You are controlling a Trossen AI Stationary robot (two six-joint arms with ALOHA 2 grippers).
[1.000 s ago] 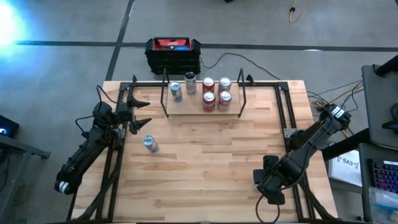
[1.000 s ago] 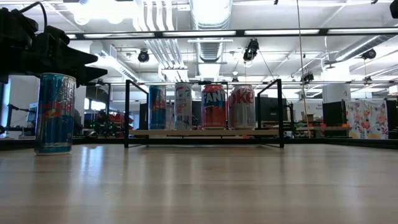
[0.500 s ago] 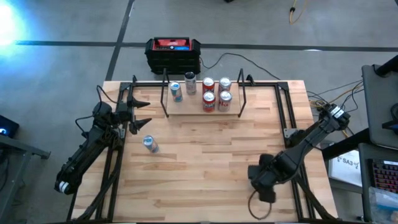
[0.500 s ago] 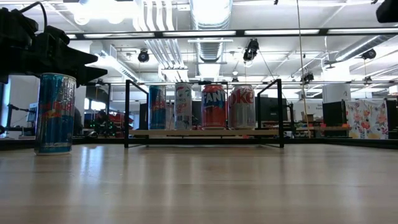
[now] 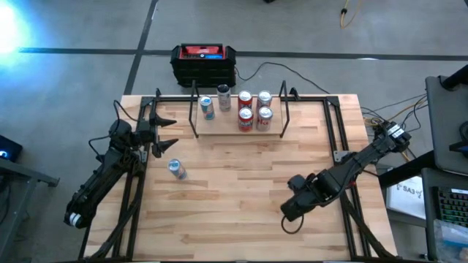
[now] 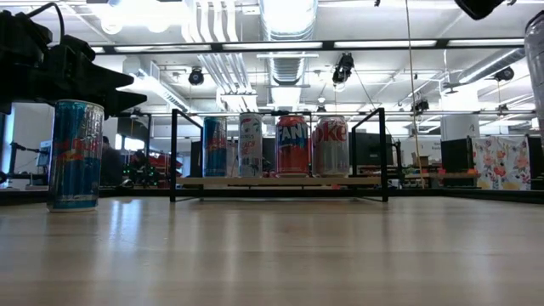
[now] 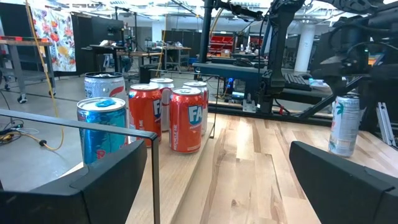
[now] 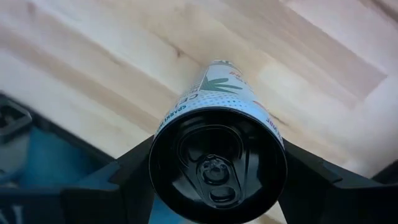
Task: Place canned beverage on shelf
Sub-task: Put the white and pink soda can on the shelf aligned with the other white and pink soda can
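Holding a white can [image 8: 217,155] between its fingers, the right gripper [image 5: 292,207] hangs over the desk [image 5: 241,190] toward the near right corner, can clear of the wood. Left gripper [image 5: 162,132] waits with fingers spread by the desk's left edge, toward the far left corner. Shelf [image 5: 219,128] sits at the far edge, centred, carrying six cans: one blue [image 5: 208,108], three silver [image 5: 224,97], two red [image 5: 246,119]. A further blue can [image 5: 175,169] stands upright on the desk near the left edge, just beside the left gripper.
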